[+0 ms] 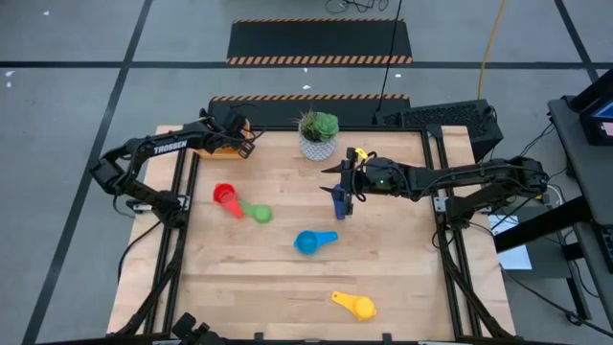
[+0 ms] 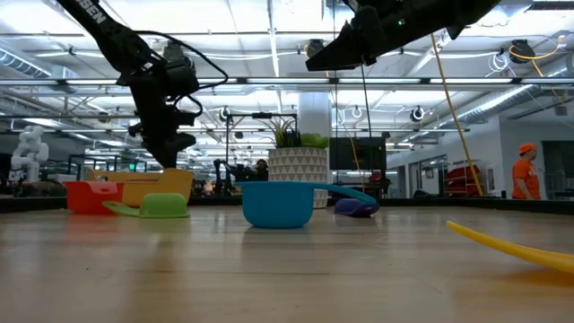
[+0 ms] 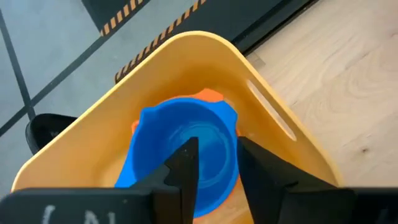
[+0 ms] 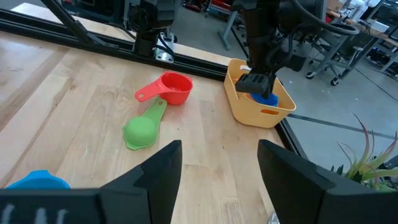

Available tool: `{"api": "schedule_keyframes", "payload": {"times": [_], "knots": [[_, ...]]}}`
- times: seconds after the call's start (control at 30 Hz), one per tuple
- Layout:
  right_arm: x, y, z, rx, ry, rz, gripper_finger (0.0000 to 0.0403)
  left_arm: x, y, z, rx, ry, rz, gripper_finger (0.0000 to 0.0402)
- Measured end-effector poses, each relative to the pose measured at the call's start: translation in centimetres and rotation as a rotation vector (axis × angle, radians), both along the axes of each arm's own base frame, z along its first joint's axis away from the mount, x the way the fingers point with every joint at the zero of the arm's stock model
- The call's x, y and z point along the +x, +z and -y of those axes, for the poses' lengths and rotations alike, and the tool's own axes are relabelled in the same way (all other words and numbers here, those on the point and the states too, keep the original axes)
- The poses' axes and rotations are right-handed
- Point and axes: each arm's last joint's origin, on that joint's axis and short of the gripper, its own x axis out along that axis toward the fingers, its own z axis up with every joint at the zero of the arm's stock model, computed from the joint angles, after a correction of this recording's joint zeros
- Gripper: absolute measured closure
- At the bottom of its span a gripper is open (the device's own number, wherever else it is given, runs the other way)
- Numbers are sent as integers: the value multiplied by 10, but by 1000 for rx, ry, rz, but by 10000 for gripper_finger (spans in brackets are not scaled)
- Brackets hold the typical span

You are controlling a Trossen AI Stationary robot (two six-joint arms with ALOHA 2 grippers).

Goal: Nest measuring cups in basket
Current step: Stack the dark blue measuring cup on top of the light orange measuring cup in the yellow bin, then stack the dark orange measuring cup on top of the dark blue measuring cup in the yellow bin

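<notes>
The yellow-orange basket [image 1: 222, 146] stands at the table's far left corner. A blue cup [image 3: 180, 143] sits nested in an orange cup [image 3: 211, 96] inside it. My left gripper [image 3: 217, 165] hangs over the basket pointing down, its fingers a little apart just above the blue cup's bowl. On the table lie a red cup [image 1: 227, 197], a green cup [image 1: 257, 212], a light blue cup [image 1: 308, 241], a yellow cup [image 1: 354, 305] and a dark blue cup [image 2: 356, 208]. My right gripper [image 4: 219, 168] hovers open, high above the dark blue cup. My left gripper comes at the blue cup [image 4: 268, 98] from above, its fingertips [image 3: 189, 149] standing over the bowl's near side. Whether they touch the cup I cannot tell. The cup rests level in the orange cup inside the basket.
A white pot with a green plant [image 1: 318, 136] stands at the far edge between the two grippers. Bare wood lies along the table's near left and right side. A person in orange [image 2: 525, 175] stands far off in the room.
</notes>
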Motion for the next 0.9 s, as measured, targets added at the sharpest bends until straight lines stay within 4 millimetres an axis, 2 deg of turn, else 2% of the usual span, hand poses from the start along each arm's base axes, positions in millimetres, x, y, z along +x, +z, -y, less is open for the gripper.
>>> {"api": "schedule_keyframes", "payload": {"times": [0.17,0.33,0.47,0.73,0.9], "knots": [[0,0,0,-2,1,-1,200,1,11,5,27,-2,39,284],[0,0,0,-3,1,-1,200,2,31,20,79,-52,84,284],[0,0,0,-3,1,-1,200,-5,43,26,104,-56,94,284],[0,0,-1,7,7,1,200,-27,35,24,-8,68,20,284],[0,0,-2,8,9,1,200,-33,36,19,31,129,-20,284]]}}
